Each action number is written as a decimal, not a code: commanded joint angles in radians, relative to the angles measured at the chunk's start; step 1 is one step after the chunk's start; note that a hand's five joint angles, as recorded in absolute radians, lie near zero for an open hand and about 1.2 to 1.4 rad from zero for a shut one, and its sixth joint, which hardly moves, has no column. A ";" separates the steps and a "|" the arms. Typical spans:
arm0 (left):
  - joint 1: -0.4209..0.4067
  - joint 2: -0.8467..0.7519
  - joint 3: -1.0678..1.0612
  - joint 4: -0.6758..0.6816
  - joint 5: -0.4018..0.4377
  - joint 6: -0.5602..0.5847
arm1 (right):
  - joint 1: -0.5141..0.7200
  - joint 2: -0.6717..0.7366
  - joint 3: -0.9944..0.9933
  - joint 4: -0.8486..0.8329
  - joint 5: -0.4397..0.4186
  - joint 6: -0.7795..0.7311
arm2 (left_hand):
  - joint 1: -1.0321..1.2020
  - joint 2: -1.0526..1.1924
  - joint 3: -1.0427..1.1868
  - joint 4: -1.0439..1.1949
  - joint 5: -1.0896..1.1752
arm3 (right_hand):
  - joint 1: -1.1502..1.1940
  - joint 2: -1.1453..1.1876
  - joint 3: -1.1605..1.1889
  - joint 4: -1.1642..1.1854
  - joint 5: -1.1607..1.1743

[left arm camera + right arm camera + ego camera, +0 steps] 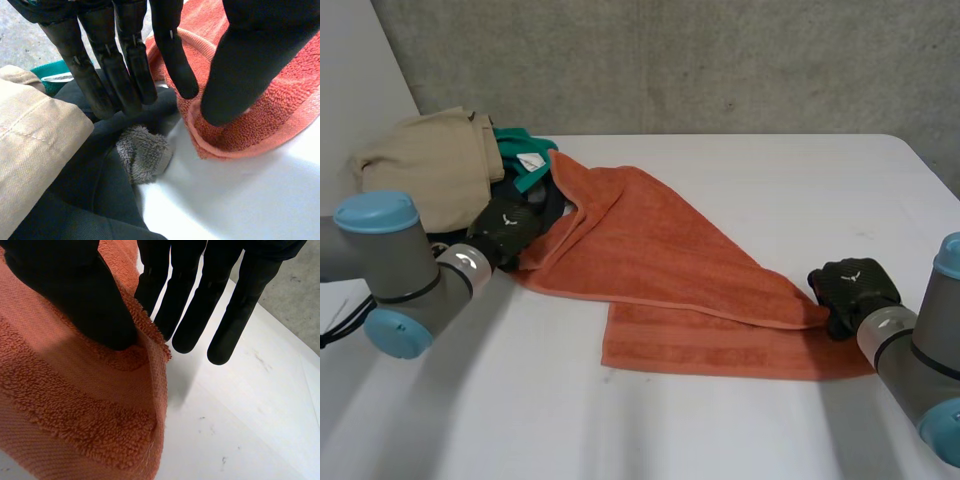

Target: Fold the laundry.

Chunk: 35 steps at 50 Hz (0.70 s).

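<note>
Fingers (pixel 190 315) of the right hand (pixel 855 290) run straight past the near corner of the orange towel (pixel 660 250), with the thumb bearing down on top, so the hem looks pinched between them. That arm lies low, its wrist close to the white table (pixel 770 180). From those fingertips one layer slants across to the left hand (pixel 505 228), which holds its thumb and a straight finger (pixel 175 60) apart at the far corner; the other fingers reach over a dark garment (pixel 100 175). By this, the first fold is only half laid, skewed over the flat layer beneath. Beyond the left fingertips a tan garment (pixel 430 165) and a green garment (pixel 525 150) wait unfolded.
</note>
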 commanded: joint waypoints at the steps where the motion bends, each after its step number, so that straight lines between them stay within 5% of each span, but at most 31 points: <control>1: -0.001 -0.026 0.038 -0.015 -0.001 0.000 | -0.001 0.000 -0.011 0.002 0.005 0.000 | 0.375 0.384 0.388 0.385 0.395 | 0.290 0.223 0.213 0.203 0.238; 10: 0.001 -0.031 0.074 -0.052 -0.035 -0.003 | 0.002 -0.006 -0.019 0.013 0.011 -0.005 | 0.402 0.411 0.414 0.412 0.422 | 0.290 0.223 0.213 0.203 0.238; 16: -0.004 0.032 0.045 -0.127 -0.052 -0.071 | 0.002 -0.014 -0.014 0.013 0.010 -0.003 | -0.340 -0.331 -0.328 -0.330 -0.320 | 0.290 0.223 0.213 0.203 0.238; 30: 0.002 0.009 0.051 -0.173 -0.038 -0.105 | 0.004 -0.014 -0.008 0.013 0.011 -0.003 | -0.346 -0.337 -0.334 -0.336 -0.327 | 0.290 0.223 0.213 0.203 0.238; 35: 0.007 -0.066 0.135 -0.129 -0.044 -0.108 | 0.001 -0.013 -0.005 0.013 0.010 -0.003 | -0.171 -0.162 -0.158 -0.161 -0.151 | 0.290 0.223 0.213 0.203 0.238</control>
